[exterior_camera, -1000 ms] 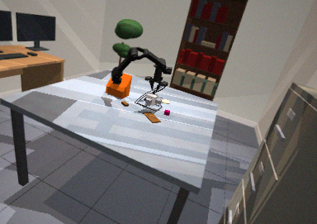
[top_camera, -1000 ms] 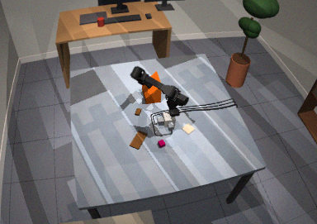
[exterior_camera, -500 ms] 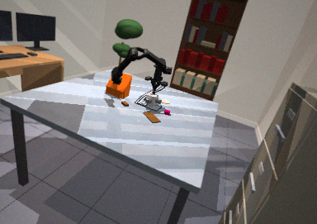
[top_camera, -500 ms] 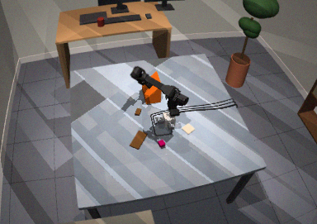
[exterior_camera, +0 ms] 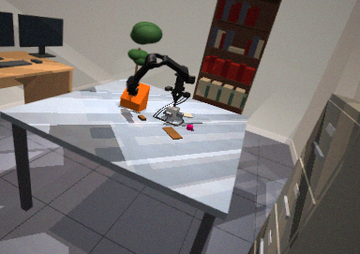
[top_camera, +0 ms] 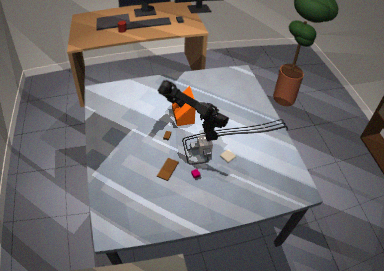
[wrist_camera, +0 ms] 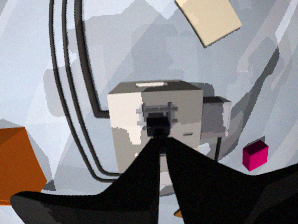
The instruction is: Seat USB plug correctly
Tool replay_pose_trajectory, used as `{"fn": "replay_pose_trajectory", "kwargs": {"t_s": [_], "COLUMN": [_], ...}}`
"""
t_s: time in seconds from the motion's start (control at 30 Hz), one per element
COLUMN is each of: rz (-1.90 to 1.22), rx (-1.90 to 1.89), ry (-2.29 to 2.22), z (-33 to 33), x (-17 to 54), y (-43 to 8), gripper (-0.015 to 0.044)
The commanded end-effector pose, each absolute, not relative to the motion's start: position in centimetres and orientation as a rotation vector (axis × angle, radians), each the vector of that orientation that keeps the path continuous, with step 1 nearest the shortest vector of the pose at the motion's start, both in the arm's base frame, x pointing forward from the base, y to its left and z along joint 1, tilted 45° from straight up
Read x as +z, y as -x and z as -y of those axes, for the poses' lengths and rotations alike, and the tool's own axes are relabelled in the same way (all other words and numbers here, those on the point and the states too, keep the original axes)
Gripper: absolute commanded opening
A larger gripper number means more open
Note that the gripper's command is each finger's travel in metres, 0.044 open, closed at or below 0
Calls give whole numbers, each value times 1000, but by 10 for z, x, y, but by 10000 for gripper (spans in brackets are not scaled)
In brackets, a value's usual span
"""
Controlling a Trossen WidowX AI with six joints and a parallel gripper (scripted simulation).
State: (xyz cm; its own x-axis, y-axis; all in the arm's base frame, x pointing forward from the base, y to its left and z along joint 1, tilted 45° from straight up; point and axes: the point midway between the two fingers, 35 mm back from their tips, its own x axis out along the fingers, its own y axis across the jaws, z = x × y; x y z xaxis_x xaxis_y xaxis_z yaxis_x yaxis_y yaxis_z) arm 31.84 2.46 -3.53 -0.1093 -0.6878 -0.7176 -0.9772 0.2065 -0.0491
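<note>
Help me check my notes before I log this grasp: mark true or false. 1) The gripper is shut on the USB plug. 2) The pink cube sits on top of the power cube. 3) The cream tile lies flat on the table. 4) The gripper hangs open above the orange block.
1) True: the gripper is shut on the USB plug atop the power cube.
2) False: the pink cube rests on the table, beside the power cube.
3) True: the cream tile lies flat.
4) False: it is closed over the power cube; the orange block stands apart.
</note>
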Motion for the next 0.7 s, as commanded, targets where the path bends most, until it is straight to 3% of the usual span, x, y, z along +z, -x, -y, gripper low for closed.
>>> {"fn": "replay_pose_trajectory", "kwargs": {"t_s": [0.0,0.67], "rz": [-1865,-1865], "rx": [597,598], "ry": [1540,1540], "z": [-26,-36], "x": [-34,-24], "y": [-319,-321], "gripper": [0,0]}}
